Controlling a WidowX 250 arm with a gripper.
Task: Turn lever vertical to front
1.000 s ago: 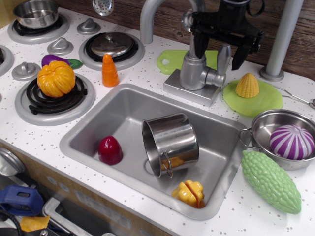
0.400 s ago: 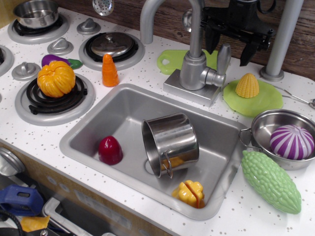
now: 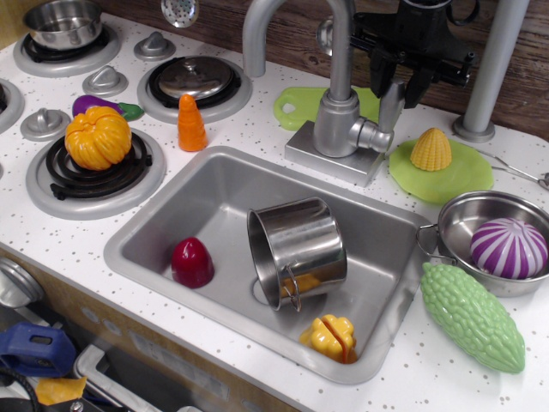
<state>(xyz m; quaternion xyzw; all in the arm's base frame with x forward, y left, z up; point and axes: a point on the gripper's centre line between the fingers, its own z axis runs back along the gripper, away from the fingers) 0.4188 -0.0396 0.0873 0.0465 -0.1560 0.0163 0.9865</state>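
Observation:
The lever (image 3: pixel 390 110) is a short silver paddle jointed to the right side of the faucet base (image 3: pixel 337 129). It stands upright, rounded end up. My black gripper (image 3: pixel 398 84) hangs over it from above. One finger (image 3: pixel 380 75) is on the lever's left and the other on its right, drawn in close against its top end. The tall curved faucet spout (image 3: pixel 283 13) rises to the left.
The sink (image 3: pixel 214 184) holds a tipped steel pot (image 3: pixel 298 249), a red piece (image 3: pixel 192 262) and a yellow piece (image 3: pixel 330 336). A corn piece (image 3: pixel 431 149) on a green plate lies right of the faucet. A grey post (image 3: pixel 489 73) stands behind, and a bowl (image 3: pixel 459 227) with a purple onion is at the right.
The gripper moved right from around the faucet neck to over the lever. Its fingers have narrowed onto the lever's top. The lever still stands upright.

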